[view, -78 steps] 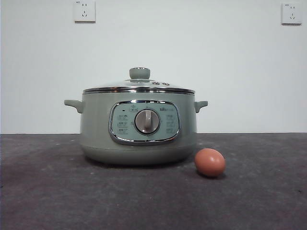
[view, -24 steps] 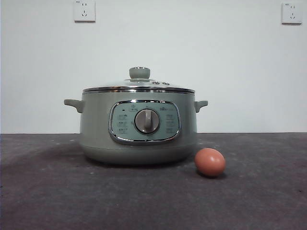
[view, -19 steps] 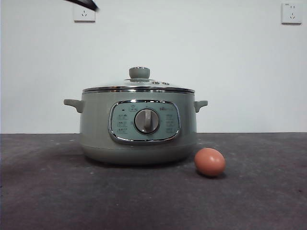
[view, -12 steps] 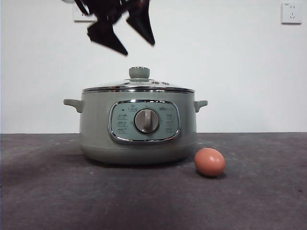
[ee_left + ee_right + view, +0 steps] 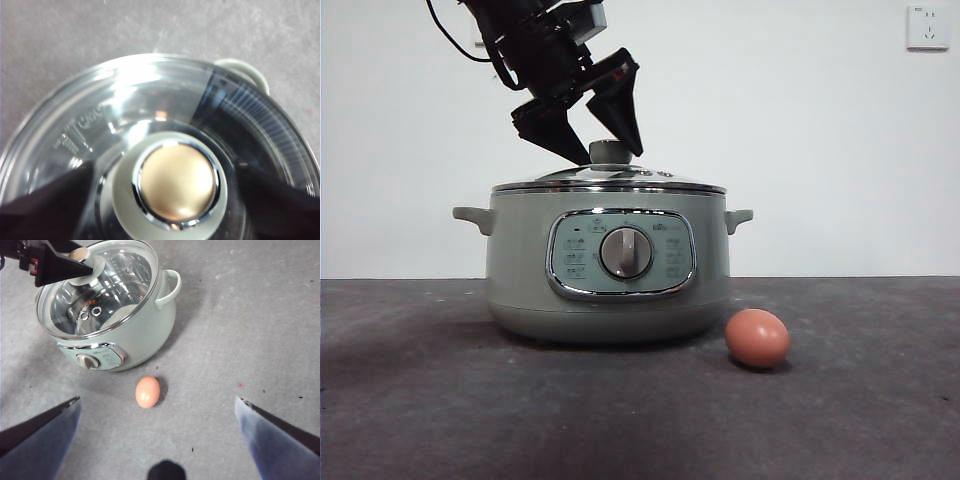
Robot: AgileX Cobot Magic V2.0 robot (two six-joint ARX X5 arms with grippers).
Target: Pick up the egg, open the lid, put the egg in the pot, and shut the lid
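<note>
- Left gripper has descended from above; its jaws now stand wide open astride the knob of the lid, gripping nothing.
- Lid rests closed on the pot.
- Egg lies on the table beside the pot; right gripper hangs open off to the side.

You see the pot at the centre of the front view, standing on the table, with the lid on it. The egg lies on the table at lower right of centre, just beside the pot's base and nearer to you. The left gripper comes in from the upper left, one jaw on each side of the knob, spread apart. Two wall sockets sit behind, in the top corners.
</note>
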